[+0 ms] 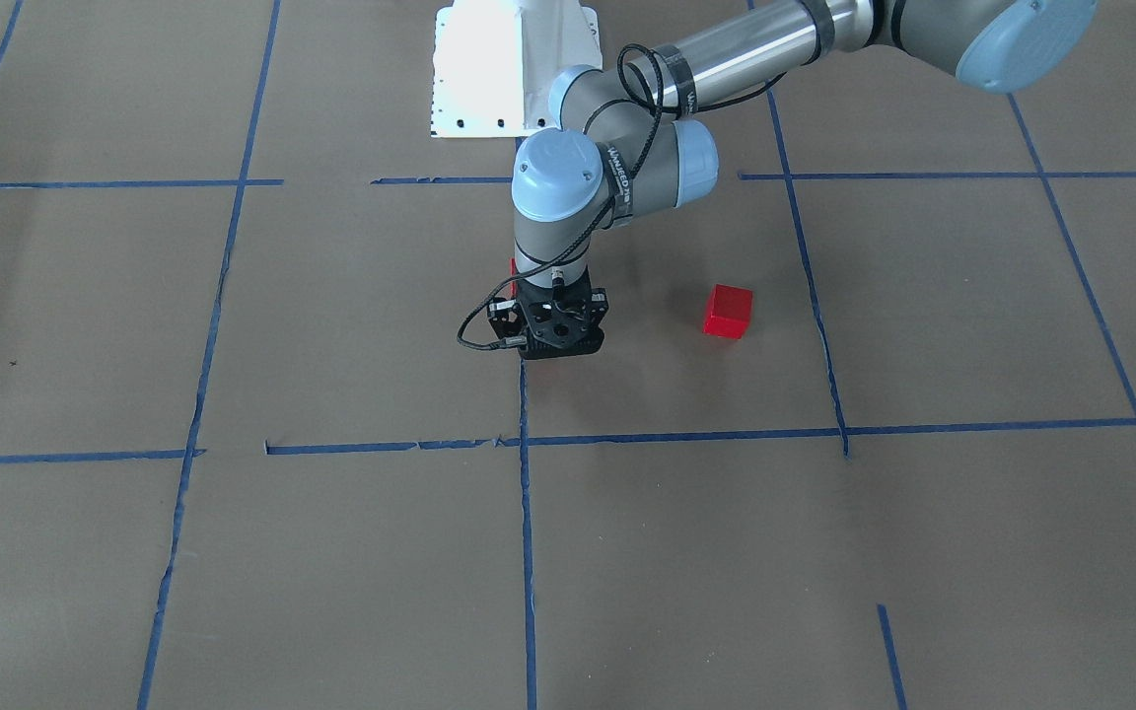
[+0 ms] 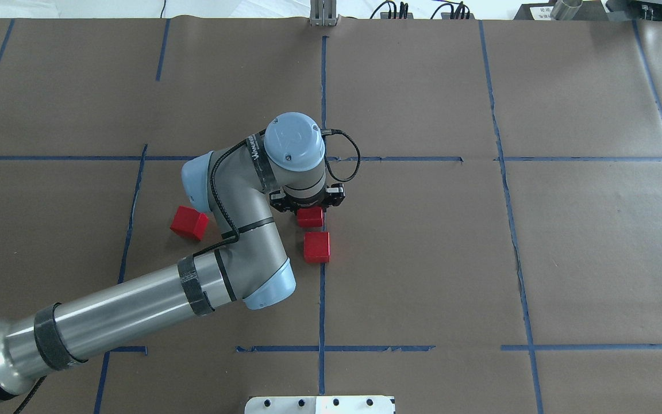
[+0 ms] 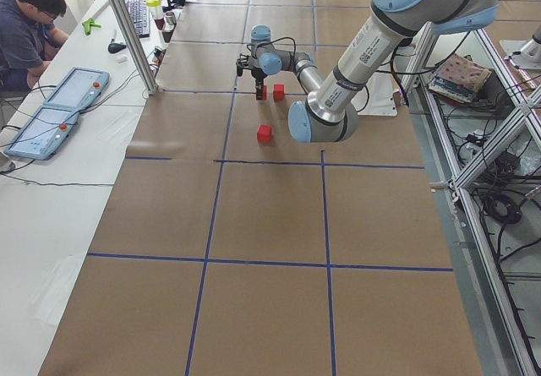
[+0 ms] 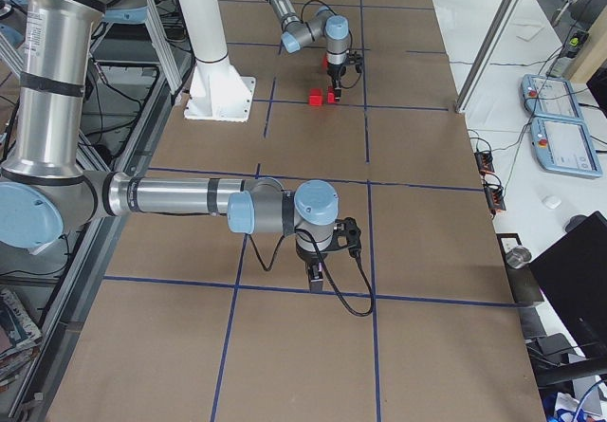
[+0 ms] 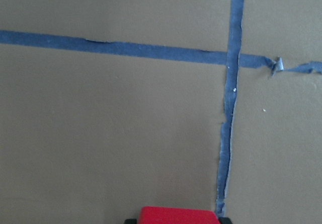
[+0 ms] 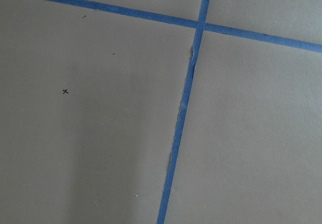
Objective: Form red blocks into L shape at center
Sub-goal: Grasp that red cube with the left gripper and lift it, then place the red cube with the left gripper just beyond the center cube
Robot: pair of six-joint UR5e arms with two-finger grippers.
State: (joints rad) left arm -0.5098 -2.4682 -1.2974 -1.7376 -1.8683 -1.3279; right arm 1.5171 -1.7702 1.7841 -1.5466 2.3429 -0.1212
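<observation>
— Across the surface (image 1: 331,552), front-facing view. Item: left gripper (image 1: 550,333), low over the center (image 1: 568,390), its grip hidden from here. Item: stray red block (image 1: 728,311), well apart.

— Overhead view. Item: held red block (image 2: 310,217), under that gripper on the middle tape line (image 2: 322,299); resting red block (image 2: 316,247) just beside it. Risk entered: a skewed release would likely nudge the resting one and bend the L's straight leg.

— Left wrist view. Item: fingertips (image 5: 224,221) pressed on the held red block's sides, so the gripper is pinching it. Risk entered: the block may cling to one fingertip on opening and tip.

— Right-side view. Item: right gripper (image 4: 318,272), well apart at a tape crossing; spread or pressed together, cannot tell. Risk entered: fetching the stray red block later could sweep the pair.
</observation>
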